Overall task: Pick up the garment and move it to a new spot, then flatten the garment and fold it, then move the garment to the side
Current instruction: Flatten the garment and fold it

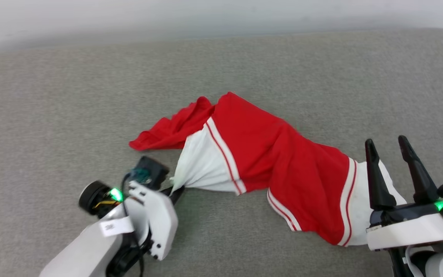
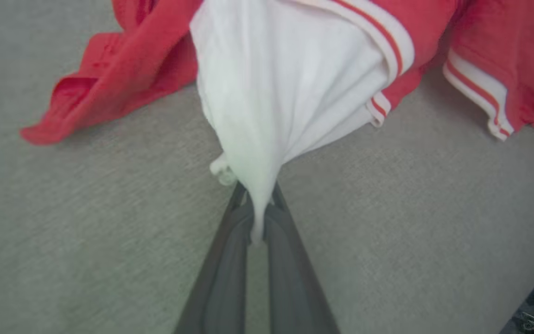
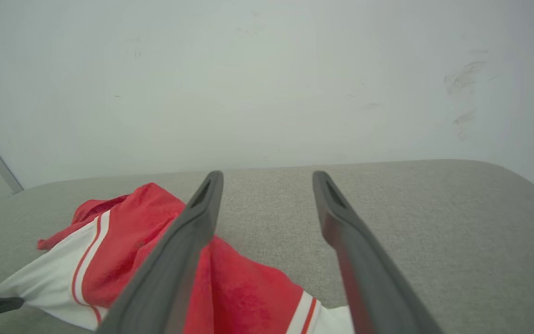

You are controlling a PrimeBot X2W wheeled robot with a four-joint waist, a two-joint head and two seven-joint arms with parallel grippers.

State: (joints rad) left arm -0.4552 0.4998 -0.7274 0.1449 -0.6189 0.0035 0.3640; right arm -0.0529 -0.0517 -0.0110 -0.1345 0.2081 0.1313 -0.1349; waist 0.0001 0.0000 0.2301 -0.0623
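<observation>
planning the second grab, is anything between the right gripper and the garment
Nothing visible. The right gripper hangs open right beside one white end of the garment, with only bare grey surface around them. The left gripper is shut on the other white sleeve, off to the side and out of the path.

A plain indoor room, of a kind hard to pin down: a broad surface (image 1: 52,96) covered in grey woven fabric, rounded at its corner like a cushion or mattress, stands against a smooth white wall (image 3: 267,69) with faint scuffs.
</observation>
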